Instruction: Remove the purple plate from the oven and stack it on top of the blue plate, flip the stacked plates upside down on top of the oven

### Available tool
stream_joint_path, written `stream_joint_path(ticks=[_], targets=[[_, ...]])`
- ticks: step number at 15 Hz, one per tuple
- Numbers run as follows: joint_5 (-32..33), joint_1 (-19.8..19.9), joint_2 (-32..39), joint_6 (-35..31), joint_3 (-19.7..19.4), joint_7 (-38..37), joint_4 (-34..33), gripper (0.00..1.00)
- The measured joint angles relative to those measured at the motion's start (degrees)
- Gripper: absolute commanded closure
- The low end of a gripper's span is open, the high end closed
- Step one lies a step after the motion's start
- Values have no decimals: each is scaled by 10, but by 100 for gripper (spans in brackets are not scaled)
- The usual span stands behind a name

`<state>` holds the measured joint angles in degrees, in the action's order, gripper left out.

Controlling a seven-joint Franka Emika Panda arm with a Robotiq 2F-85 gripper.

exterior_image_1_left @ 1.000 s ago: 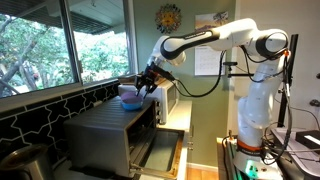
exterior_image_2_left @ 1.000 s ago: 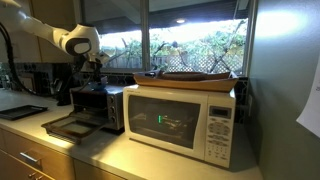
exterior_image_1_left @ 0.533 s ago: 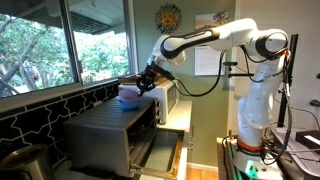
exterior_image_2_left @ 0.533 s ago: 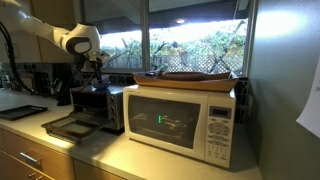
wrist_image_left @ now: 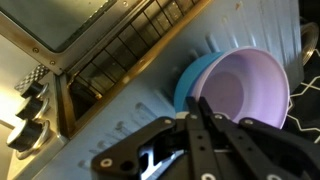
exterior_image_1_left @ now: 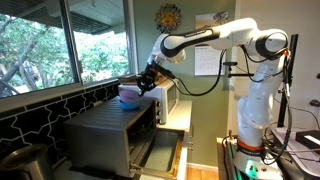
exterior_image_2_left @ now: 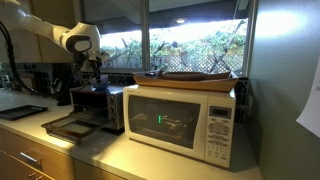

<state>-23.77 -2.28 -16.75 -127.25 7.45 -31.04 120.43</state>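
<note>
Jaws are pinched together on the near rim of the two plates, where the purple plate [wrist_image_left: 245,90] sits nested inside the blue plate [wrist_image_left: 188,85]. In my wrist view, my dark fingers [wrist_image_left: 205,130] meet right at that rim. Both plates stand right way up on the ribbed top of the oven [wrist_image_left: 120,120], toward one end of it, with the blue one showing only as a crescent around the purple one. Past the top's edge I see the wire rack [wrist_image_left: 130,50] inside the oven and the knobs [wrist_image_left: 30,110] on its front.

In an exterior view the blue plate [exterior_image_1_left: 129,98] lies on the oven's [exterior_image_1_left: 105,135] far end with my arm [exterior_image_1_left: 215,38] reaching over to it, and the oven door [exterior_image_1_left: 160,155] hangs open and flat. A white microwave [exterior_image_2_left: 185,120] stands just beside the oven [exterior_image_2_left: 95,105] on the table [exterior_image_2_left: 100,150].
</note>
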Motion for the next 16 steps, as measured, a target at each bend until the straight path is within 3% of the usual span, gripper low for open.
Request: stream_joint_path(ticks=[4, 5, 7, 12, 13, 14, 15, 16], targets=[[8, 1, 3, 43, -1, -4, -19, 99], [11, 1, 5, 49, -1, -6, -23, 71], [23, 1, 14, 56, 0, -16, -34, 65], [50, 1, 33, 44, 6, -55, -52, 28], [51, 1, 35, 41, 6, -64, -52, 42], [54, 1, 36, 38, 6, -71, -51, 65], [56, 1, 37, 36, 6, -78, -48, 65], [60, 1, 38, 35, 6, -84, -45, 72]])
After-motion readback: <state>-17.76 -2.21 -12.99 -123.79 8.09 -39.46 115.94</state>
